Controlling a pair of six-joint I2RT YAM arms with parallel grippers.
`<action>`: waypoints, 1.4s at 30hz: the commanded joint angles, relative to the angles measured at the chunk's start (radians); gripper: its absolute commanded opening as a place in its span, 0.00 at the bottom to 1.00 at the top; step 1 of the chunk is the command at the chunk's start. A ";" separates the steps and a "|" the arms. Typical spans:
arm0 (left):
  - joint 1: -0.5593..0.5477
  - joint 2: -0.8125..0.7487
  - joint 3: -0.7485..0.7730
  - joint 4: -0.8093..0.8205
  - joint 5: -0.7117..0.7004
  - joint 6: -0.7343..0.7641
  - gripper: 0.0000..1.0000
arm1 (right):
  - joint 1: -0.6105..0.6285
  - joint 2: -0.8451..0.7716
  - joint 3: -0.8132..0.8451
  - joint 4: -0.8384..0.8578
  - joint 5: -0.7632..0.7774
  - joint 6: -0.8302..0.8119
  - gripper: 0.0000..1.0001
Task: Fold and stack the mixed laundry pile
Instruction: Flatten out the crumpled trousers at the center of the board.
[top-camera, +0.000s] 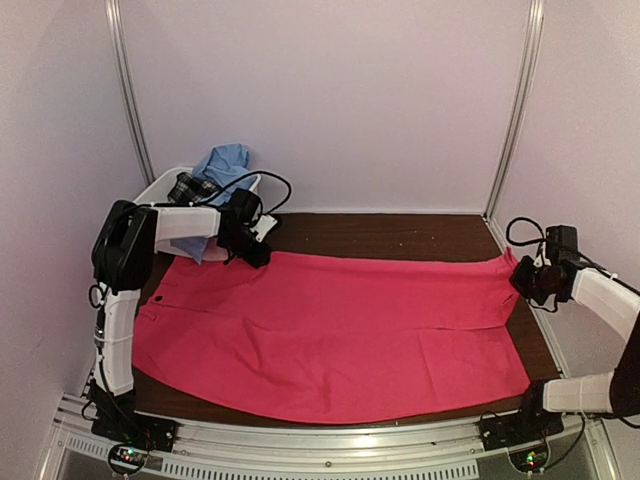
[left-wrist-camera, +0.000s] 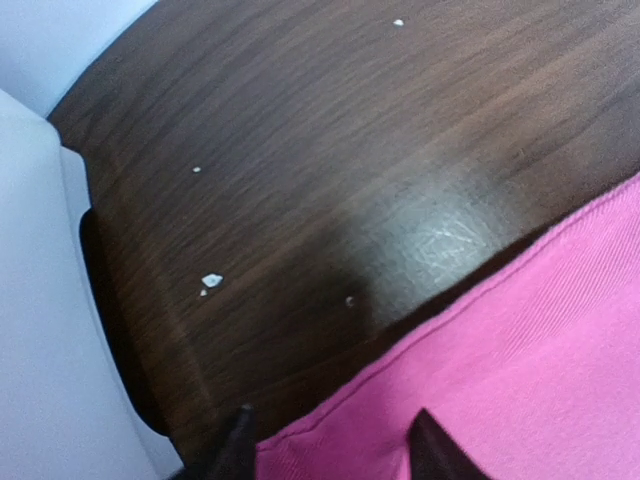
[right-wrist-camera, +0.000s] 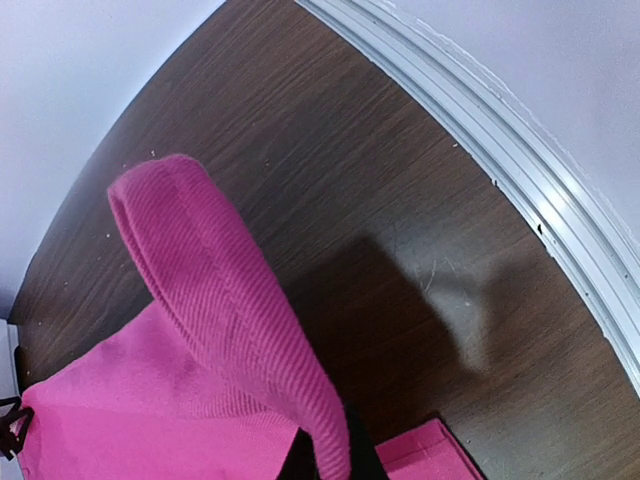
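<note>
Pink-red cloth, long axis left-right

The surface is dark brown wood grain, glossy enough to show a pale sheen and fine scratches in the left wrist view. A pink-red cloth lies spread flat over most of it, from the left edge to the right, leaving a bare strip along the far side. The cloth's far right corner is raised off the wood. A few small white crumbs dot the bare strip. A pale metal rail borders the right edge.
</note>
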 joint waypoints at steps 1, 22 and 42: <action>-0.002 -0.091 -0.043 0.093 -0.070 -0.064 0.76 | -0.024 0.098 0.007 0.121 0.100 -0.010 0.02; -0.225 -0.525 -0.519 0.159 -0.030 -0.253 0.98 | 0.322 0.078 -0.059 0.048 -0.272 0.025 1.00; -0.070 -0.650 -0.597 0.062 -0.154 -0.569 0.98 | 0.007 0.284 -0.116 0.023 -0.152 0.140 1.00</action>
